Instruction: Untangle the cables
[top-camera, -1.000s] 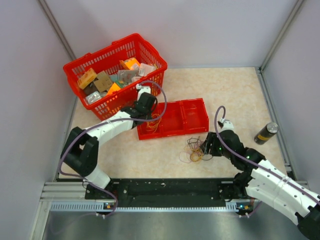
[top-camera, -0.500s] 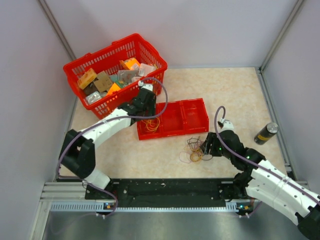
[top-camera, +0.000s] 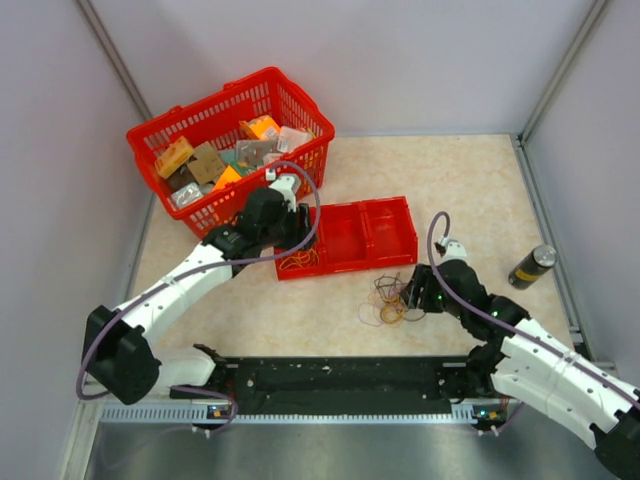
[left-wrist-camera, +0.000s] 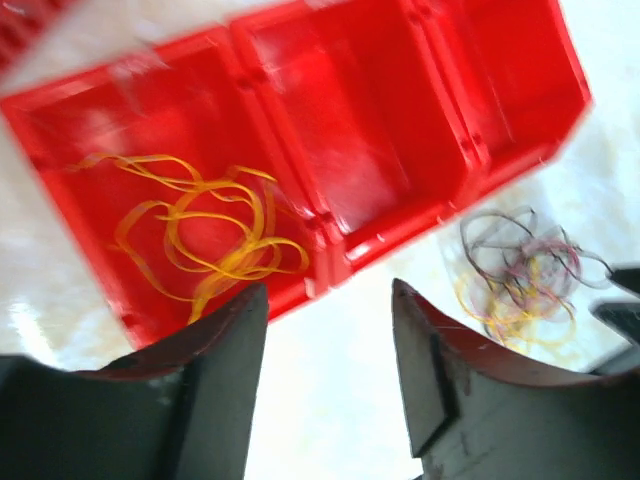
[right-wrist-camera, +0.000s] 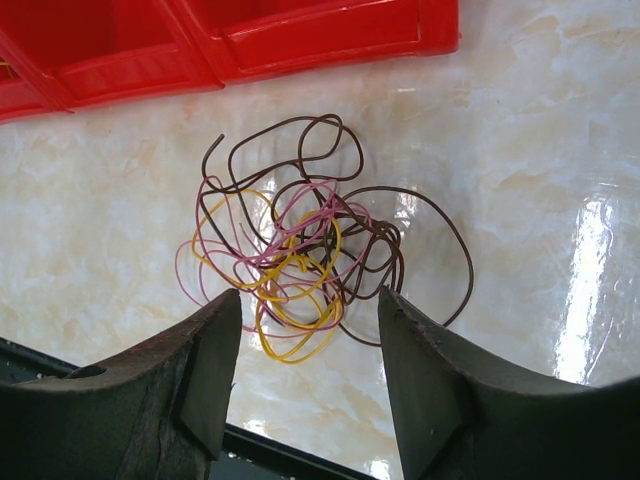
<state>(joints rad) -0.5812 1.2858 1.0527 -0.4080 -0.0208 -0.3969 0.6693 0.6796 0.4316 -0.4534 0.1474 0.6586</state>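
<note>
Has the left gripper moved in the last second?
Yes. The left gripper has risen and shifted slightly rightward over the red tray's left compartment, above the yellow cables there.

We see a red mesh basket at the far left of the table, filled with small packets. Just beside it lies a red compartment tray. A dark can sits near the right edge, well apart from both.
</note>
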